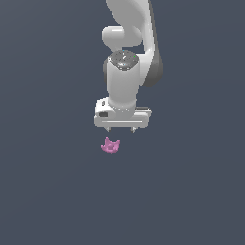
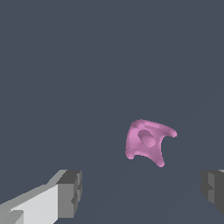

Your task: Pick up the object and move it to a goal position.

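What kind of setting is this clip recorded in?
Apparently a bare simulated test scene: a featureless grey-blue ground, one white robot arm with open fingers, and a small pink lumpy object.

A plain dark grey-blue ground (image 1: 48,191) filled both views. It was uniform in colour, with no edges, markings or seams visible. Whether it was a desk or floor could not be told.
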{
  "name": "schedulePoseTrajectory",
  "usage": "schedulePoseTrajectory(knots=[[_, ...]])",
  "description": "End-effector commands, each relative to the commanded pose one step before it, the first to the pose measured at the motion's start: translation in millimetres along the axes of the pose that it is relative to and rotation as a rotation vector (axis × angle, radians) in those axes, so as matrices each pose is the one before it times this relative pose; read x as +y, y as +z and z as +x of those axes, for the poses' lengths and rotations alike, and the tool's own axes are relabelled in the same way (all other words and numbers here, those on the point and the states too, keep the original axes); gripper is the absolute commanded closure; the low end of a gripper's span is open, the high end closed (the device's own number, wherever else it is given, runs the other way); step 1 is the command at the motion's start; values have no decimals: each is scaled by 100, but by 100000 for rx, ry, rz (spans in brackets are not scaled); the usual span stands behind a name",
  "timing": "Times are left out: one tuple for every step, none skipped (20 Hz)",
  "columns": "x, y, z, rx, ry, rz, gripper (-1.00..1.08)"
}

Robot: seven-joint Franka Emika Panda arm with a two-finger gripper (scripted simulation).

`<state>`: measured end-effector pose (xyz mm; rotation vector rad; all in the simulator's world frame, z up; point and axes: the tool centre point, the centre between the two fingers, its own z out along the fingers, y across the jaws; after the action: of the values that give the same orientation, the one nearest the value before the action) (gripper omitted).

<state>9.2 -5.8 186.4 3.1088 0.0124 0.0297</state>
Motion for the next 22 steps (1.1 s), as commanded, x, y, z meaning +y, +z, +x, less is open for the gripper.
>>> schedulePoseTrajectory(knots=[[-435,-233,-69,-143,-1385,-196,-92],[37,7,6,16,96,10,-92],[97,76,11,13,331,48,-92],[114,150,14,-14,477,79,-92],[126,223,14,-44,606,108,-92],[145,296,15,-69,753,137,-92],[175,368,17,-92,923,166,-92],[212,439,19,-107,1107,192,-92],[260,509,22,-118,1316,217,-92],[310,580,25,-129,1528,239,-92],[355,651,25,-143,1725,255,-92],[394,722,24,-160,1910,265,-92],[438,794,23,-176,2102,271,-92],[465,824,20,-179,2198,260,-92],[435,756,16,-161,2029,218,-92],[400,683,13,-143,1841,181,-92],[362,610,10,-126,1650,148,-92],[324,538,8,-110,1461,120,-92],[283,465,6,-93,1266,96,-92],[241,393,5,-78,1073,75,-92],[200,322,4,-63,880,58,-92],[155,250,3,-48,684,42,-92]])
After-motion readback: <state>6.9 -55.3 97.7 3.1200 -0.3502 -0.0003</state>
